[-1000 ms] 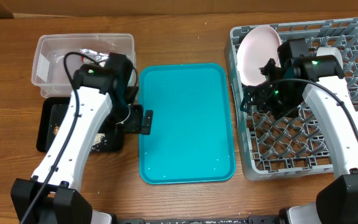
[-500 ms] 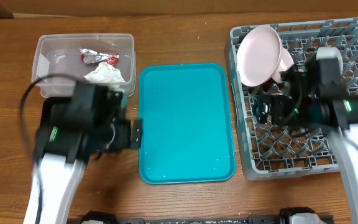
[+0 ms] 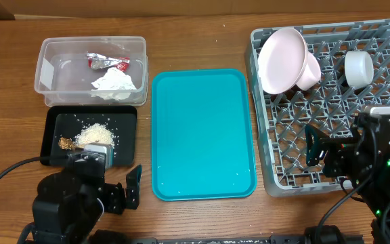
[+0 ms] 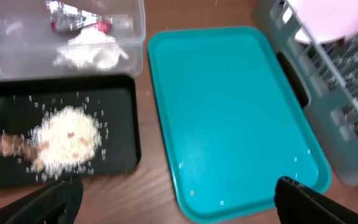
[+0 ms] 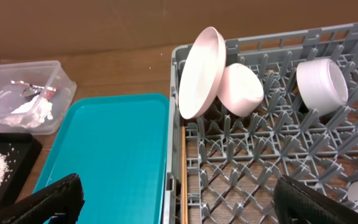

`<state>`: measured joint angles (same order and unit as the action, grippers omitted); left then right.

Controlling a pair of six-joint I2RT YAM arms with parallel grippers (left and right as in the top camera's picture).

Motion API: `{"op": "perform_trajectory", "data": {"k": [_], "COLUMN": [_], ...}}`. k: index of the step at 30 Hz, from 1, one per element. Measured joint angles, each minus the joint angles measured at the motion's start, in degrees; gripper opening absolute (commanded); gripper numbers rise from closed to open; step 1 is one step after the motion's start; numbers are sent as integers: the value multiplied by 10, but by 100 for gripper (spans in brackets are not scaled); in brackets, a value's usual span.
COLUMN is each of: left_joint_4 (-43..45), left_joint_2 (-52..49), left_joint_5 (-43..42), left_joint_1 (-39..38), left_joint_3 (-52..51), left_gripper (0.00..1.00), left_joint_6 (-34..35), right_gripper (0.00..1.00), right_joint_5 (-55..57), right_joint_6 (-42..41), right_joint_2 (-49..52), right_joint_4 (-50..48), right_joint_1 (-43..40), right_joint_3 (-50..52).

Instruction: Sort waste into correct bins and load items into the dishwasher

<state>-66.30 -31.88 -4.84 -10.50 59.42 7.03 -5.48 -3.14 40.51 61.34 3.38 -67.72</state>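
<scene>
The print on the crumpled red-and-silver foil wrapper [image 3: 105,62] is too small to read. It lies beside a crumpled white napkin [image 3: 116,84] in the clear rectangular plastic tub [image 3: 46,74]. Just in front, the shallow black plastic tray [image 3: 51,135] holds pale rice crumbs [image 3: 97,133] and a small brown lump [image 3: 66,143].

The bare teal serving tray [image 3: 202,135] lies between the bins and the grey pegged dish rack [image 3: 266,163], with narrow strips of wooden bench [image 3: 181,41] on either side.

A pale pink plate [image 3: 281,59], a bowl [image 3: 310,68] and a white cup [image 3: 359,68] stand in the rack's far rows, and thin wooden chopsticks [image 5: 183,180] lie along its left edge.

The left gripper [image 4: 178,186] and right gripper [image 5: 178,183] hang near the front edge, jaws wide and empty.
</scene>
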Motion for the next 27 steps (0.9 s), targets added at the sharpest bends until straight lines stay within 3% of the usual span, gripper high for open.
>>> {"op": "perform_trajectory", "data": {"k": [8, 27], "left_joint_4": [-42, -44], "left_joint_2": [0, 0], "left_joint_5": [3, 4], "left_joint_1": [0, 0], "left_joint_3": [-2, -2], "left_gripper": [100, 100], "left_joint_6": [0, 0], "right_gripper": [100, 100], "right_joint_5": [4, 30], "right_joint_6": [0, 1], "right_joint_2": [2, -31], "right_joint_4": [2, 7], "right_joint_1": [0, 0], "right_joint_3": [3, 15]}}
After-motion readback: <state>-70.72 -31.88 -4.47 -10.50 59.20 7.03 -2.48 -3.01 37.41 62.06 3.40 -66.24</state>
